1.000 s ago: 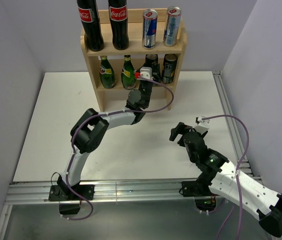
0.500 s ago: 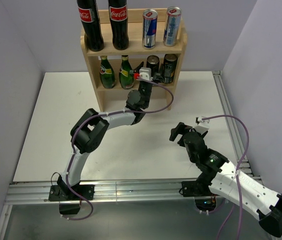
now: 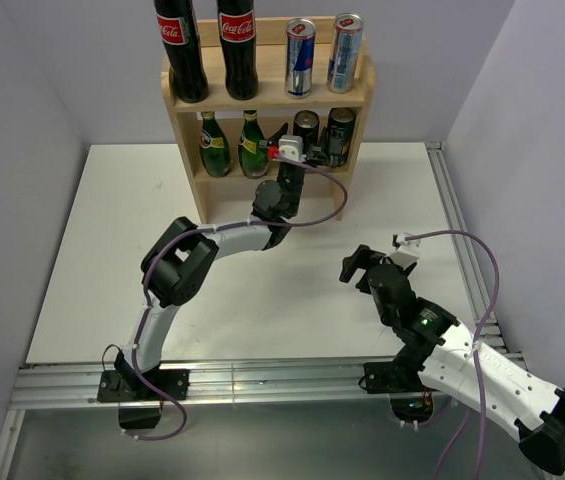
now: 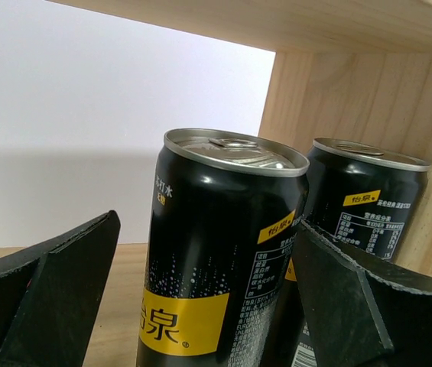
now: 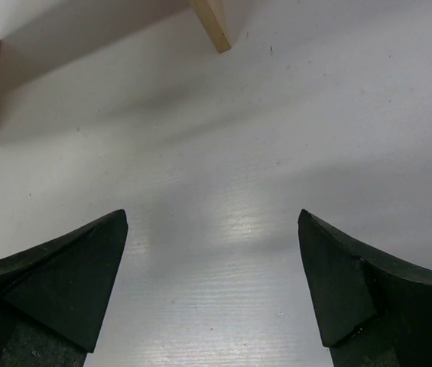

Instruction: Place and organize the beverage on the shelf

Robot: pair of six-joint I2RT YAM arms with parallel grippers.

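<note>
Black can (image 4: 216, 252) | on shelf (image 4: 353, 99), between spread left claw (image 4: 206, 223) | apparently ungripped

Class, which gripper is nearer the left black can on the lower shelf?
Left. The left gripper straddles the can; the right gripper hovers over the table, far from the shelf.

Top centre of frame, the wooden shelf (image 3: 267, 103) stands upright: cola bottles (image 3: 182, 50) and slim cans (image 3: 300, 55) above, green bottles (image 3: 213, 145) and black cans (image 3: 340, 135) below.
</note>
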